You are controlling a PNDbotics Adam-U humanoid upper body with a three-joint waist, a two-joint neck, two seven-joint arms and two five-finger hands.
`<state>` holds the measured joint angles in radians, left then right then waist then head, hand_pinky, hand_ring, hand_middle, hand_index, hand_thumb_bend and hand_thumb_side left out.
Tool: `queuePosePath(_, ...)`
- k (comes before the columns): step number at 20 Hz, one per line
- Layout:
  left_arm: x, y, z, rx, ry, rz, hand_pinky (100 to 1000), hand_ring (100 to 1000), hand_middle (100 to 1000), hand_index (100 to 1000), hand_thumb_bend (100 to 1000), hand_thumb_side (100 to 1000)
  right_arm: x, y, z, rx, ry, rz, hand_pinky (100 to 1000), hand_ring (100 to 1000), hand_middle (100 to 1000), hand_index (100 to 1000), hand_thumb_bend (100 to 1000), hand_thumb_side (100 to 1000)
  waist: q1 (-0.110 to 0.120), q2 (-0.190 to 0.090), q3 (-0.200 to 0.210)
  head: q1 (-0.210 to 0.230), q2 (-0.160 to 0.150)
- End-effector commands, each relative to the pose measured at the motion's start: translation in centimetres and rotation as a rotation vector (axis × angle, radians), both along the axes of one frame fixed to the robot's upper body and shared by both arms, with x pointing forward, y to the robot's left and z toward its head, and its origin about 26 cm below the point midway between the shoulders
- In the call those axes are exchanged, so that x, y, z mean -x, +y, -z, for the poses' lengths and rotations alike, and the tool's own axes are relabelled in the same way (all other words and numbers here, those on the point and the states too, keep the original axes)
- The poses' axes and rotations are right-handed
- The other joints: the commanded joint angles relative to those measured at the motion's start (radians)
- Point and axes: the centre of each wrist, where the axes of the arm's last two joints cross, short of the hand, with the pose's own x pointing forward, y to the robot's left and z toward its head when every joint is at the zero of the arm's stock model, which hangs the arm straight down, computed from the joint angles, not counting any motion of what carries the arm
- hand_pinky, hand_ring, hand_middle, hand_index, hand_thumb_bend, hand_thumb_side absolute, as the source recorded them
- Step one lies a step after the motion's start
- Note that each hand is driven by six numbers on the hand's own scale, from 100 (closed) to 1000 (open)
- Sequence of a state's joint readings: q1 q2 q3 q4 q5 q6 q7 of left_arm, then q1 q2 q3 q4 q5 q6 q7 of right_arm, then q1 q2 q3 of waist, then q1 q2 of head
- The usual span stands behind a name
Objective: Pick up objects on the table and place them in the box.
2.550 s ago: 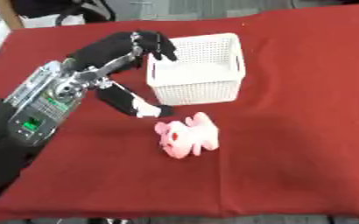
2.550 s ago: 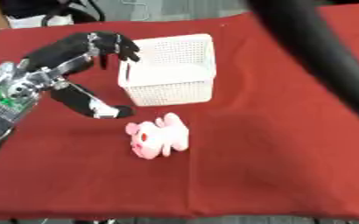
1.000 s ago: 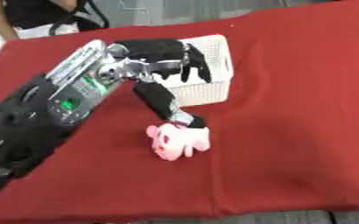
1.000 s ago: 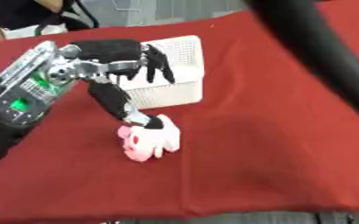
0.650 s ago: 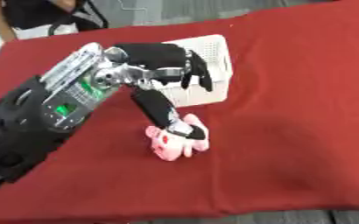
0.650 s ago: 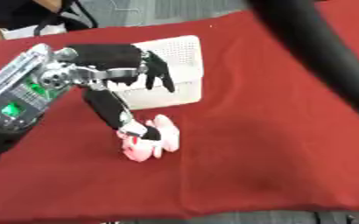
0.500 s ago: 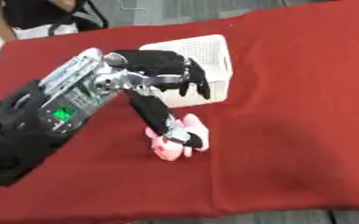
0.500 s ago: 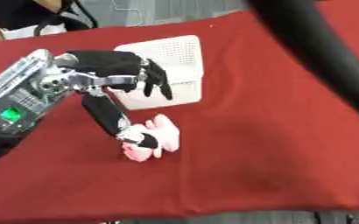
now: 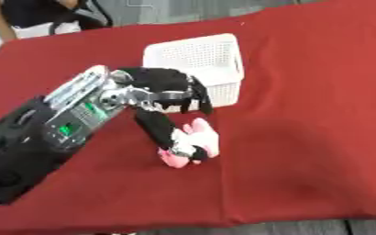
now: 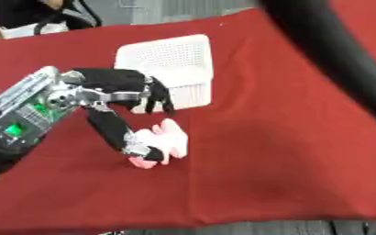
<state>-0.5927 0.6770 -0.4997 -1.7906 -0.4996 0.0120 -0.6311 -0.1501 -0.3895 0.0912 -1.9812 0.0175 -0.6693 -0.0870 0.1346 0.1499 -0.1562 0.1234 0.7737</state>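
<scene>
Left hand reaches the pink toy

The left hand (image 9: 168, 87) has swung down from the white box (image 9: 195, 59); fingers hang apart, thumb touching the pink toy (image 9: 193, 143), nothing clamped yet.

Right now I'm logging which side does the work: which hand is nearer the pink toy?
Left. The left hand is right over the pink toy, thumb touching it, fingers hanging beside the white basket. The right hand is not visible; only a blurred dark arm crosses the right eye view.
</scene>
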Motion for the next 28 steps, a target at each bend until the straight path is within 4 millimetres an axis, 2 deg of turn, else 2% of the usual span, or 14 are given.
queuePosePath(1,-0.6,0.6,0.1,0.006,-0.006,-0.038,339,586,680,784,450,756,0.1,-0.1,-0.9,0.011,-0.035,-0.005,631,803,823,855,100,699,-0.007,-0.009,-0.002,0.001,-0.004)
queuePosePath(16,-2.8,2.0,3.1,-0.032,-0.003,-0.124,381,616,701,800,456,768,0.0,0.0,-1.1,0.011,-0.046,-0.01,631,803,823,854,100,698,-0.011,0.002,-0.009,0.008,-0.004)
queuePosePath(28,-3.0,1.2,4.3,0.0,0.035,-0.113,371,609,696,802,404,796,-0.1,0.0,-1.2,0.011,-0.053,-0.011,631,803,824,855,100,699,-0.011,0.01,-0.014,0.008,-0.004)
